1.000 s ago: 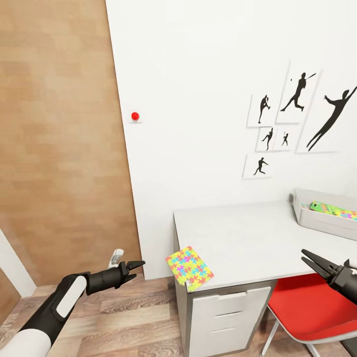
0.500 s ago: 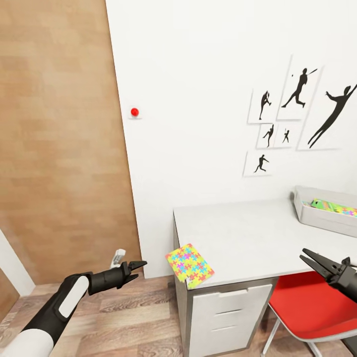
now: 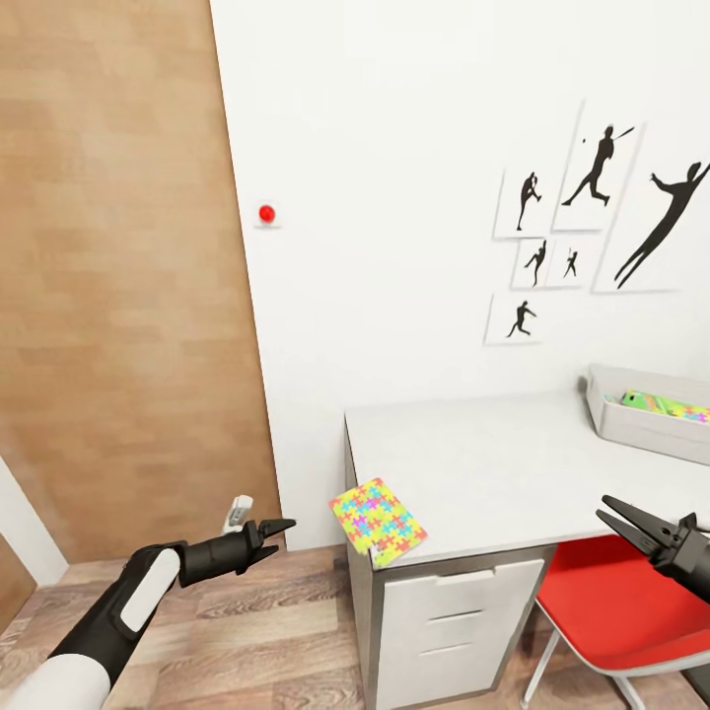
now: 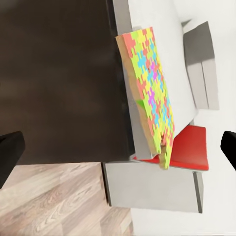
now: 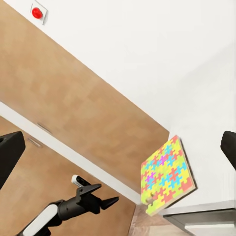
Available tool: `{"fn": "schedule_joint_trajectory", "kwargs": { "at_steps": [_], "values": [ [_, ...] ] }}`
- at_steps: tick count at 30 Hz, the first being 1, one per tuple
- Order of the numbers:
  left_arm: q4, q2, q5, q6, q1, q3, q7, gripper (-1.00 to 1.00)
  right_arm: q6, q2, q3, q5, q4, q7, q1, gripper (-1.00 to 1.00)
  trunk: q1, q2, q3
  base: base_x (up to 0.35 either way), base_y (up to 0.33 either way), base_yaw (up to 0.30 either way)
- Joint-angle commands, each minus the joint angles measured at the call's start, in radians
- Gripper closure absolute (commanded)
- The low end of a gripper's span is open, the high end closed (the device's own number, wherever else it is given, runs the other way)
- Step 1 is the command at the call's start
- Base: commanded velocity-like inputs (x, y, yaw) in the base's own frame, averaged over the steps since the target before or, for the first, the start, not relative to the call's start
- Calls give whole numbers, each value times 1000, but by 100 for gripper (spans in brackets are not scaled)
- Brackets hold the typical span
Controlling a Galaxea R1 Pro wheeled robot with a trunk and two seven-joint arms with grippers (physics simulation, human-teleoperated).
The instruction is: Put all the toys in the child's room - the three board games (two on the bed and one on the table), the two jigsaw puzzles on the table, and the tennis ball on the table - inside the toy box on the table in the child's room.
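We count two jigsaw puzzles (image 3: 377, 522) in sight, one in the toy box, the other a bright multicoloured panel lying on the near left corner of the tabletop (image 3: 493, 473) and jutting out past its edge. One toy box (image 3: 646, 422) sits at the far right of the tabletop, with one green-edged board game (image 3: 663, 405) inside it. Our left gripper (image 3: 271, 532) hangs over the wood floor (image 3: 256, 631) beside the puzzle, apart from it, jaws parted and empty. Our right gripper (image 3: 619, 520) hovers at the tabletop's front edge above one red chair (image 3: 621, 611), jaws also spread, holding nothing. Six silhouette pictures (image 3: 592, 227) hang on the wall.
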Motion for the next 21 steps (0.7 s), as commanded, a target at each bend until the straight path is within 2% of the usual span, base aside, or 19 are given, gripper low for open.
{"fn": "schedule_joint_trajectory", "kwargs": {
  "at_steps": [1, 6, 12, 21],
  "values": [
    [0, -8, 3, 4, -1, -2, 0, -100, 4, 0, -1, 3, 1, 5, -1, -100, 4, -8, -4, 0, 0, 0],
    [0, -28, 2, 4, -1, 0, -1, -100, 3, 0, -2, 4, 1, 7, -1, -100, 12, -22, -11, 0, 0, 0],
    [0, -33, -1, 3, -1, -5, 1, -100, 2, 1, -2, 1, 2, 19, -1, -100, 12, -22, -11, 9, -9, 0],
    [0, -33, 2, 5, -1, -2, 0, -100, -5, 2, 0, 1, 2, 21, -1, -100, 12, -22, -11, 44, -88, 0]
  ]
}}
